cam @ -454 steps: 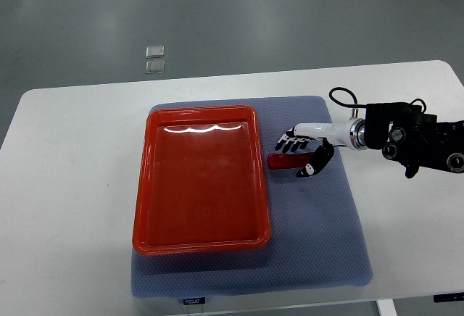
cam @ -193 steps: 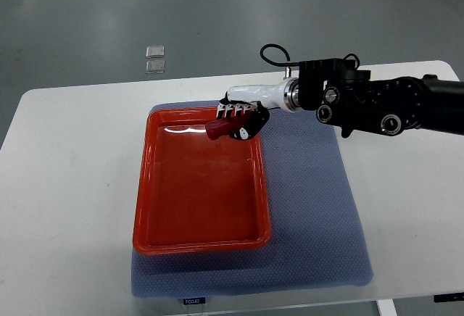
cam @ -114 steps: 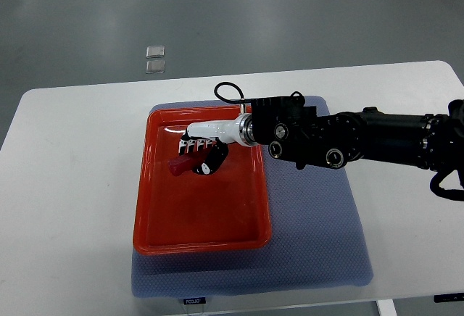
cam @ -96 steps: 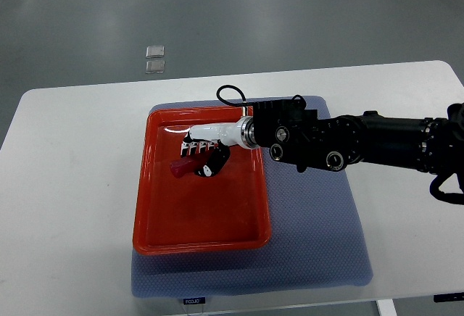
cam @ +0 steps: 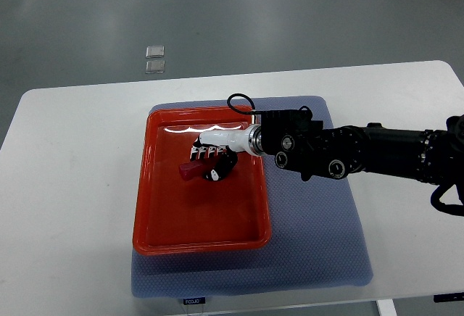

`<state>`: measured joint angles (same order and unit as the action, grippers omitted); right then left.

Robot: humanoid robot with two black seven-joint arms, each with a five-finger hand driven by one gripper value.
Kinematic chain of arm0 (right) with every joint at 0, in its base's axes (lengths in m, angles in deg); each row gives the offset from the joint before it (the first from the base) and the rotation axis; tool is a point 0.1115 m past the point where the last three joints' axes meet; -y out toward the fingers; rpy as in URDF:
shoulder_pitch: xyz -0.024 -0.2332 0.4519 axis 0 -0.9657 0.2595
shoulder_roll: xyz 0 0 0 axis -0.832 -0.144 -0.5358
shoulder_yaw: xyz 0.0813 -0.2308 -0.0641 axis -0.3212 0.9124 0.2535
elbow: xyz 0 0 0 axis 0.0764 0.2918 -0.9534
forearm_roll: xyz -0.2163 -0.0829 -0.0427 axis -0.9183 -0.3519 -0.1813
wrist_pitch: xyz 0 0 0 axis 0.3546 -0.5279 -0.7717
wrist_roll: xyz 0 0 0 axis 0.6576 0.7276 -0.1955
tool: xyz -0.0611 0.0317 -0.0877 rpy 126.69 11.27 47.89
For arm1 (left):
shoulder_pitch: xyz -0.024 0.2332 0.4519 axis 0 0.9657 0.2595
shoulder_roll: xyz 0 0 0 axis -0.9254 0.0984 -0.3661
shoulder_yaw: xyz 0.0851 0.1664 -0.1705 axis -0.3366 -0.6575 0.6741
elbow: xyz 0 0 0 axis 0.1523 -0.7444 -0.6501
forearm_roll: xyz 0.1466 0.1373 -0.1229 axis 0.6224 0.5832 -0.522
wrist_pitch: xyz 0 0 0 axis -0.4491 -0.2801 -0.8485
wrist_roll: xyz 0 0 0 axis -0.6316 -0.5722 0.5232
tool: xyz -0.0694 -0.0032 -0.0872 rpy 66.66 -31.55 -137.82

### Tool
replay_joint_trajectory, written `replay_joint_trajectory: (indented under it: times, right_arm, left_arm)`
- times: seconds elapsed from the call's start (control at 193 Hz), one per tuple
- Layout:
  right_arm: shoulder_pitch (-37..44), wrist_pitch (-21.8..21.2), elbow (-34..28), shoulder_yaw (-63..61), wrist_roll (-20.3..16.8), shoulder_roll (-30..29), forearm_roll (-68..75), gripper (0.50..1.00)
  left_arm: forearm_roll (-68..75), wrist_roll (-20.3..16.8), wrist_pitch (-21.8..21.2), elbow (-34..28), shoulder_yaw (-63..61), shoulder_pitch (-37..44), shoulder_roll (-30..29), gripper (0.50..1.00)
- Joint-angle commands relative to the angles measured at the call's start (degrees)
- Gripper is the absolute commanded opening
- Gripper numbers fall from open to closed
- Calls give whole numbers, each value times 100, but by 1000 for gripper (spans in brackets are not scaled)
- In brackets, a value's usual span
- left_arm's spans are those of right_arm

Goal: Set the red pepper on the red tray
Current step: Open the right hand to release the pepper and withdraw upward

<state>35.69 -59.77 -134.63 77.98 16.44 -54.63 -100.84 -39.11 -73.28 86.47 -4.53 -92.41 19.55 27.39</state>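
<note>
While the right hand [cam: 212,165] reaches in from the right-hand edge across the blue mat [cam: 319,243], its fingers [cam: 205,154] are curled around the red pepper [cam: 190,171], which sits inside the outline of the red tray [cam: 148,185], over the upper middle of its floor. Only the pepper's left end shows, poking out beyond the fingers toward the tray's left wall; the rest is hidden in the grip, so its long axis appears to run roughly left to right, in line with the forearm. Whether the pepper already touches the tray floor or hangs just above it cannot be told from this steep view. Apart from the pepper and the hand, the tray holds nothing. By my reading the carry is done and what remains is the release: the fingers need to uncurl with the pepper low over the floor, well clear of the rim on every side, so it should settle inside rather than roll out. No left hand shows anywhere. Both tray and mat lie on the white tabletop [cam: 65,185], and two small clear squares [cam: 154,59] rest on the grey floor beyond its far edge.
</note>
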Motion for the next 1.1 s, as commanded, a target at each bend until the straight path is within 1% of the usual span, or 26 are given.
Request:
replay_joint_trajectory:
  times: [0.0,0.005,0.016,0.031,0.104,0.155,0.244,0.306,0.342,0.487,0.674,0.736,0.824,0.891,0.959,1.062,1.093]
  right_arm:
    - [4,-16,-1,-11,0,0,10,619]
    - [4,-16,-1,-11,0,0,10,627]
    - [4,-16,-1,-11,0,0,10,627]
    - [13,-16,-1,-11,0,0,1,645]
    - [21,-16,-1,-29,0,0,9,678]
    - [22,-25,-1,-29,0,0,10,690]
    - [39,-25,-1,-37,0,0,10,750]
    - [48,-25,-1,-46,0,0,18,762]
    - [48,-25,-10,-55,0,0,53,789]
    - [66,-16,-10,-134,0,0,203,809]
    - [74,-42,-45,-908,9,9,361,829]
    - [66,-34,-63,-1303,44,193,528,832]
    - [-14,-25,-80,-1936,220,466,836,832]
    - [-321,-16,-133,-2620,334,738,1169,832]
    - [-663,-16,-177,-3376,352,958,1512,832]
    - [-1253,-34,-186,-4599,378,1055,2031,834]
    - [-1473,-34,-186,-5003,378,1055,2198,846]
  left_arm:
    - [-1,0,-1,-9,0,0,0,1000]
    - [-1,0,-1,-9,0,0,0,1000]
    - [-1,0,-1,-9,0,0,0,1000]
    - [-1,0,-1,-9,0,0,0,1000]
    - [-1,0,-1,-9,0,0,0,1000]
    - [-1,0,-1,-9,-9,0,0,1000]
    - [-1,0,-1,-9,-9,0,0,1000]
    - [-1,0,-1,-9,-9,0,0,1000]
    - [-1,0,-1,-9,-18,0,0,1000]
    - [-1,0,-1,-9,-18,0,0,1000]
    - [-1,0,-1,-18,-27,0,0,1000]
    - [-1,0,-1,-18,-27,0,0,1000]
    - [-1,0,-1,-18,-27,0,0,1000]
    - [-1,0,-1,-18,-35,0,0,1000]
    - [-1,0,-1,-18,-35,0,0,1000]
    - [-1,0,-1,-18,-35,8,0,1000]
    - [-1,0,-1,-18,-27,0,0,1000]
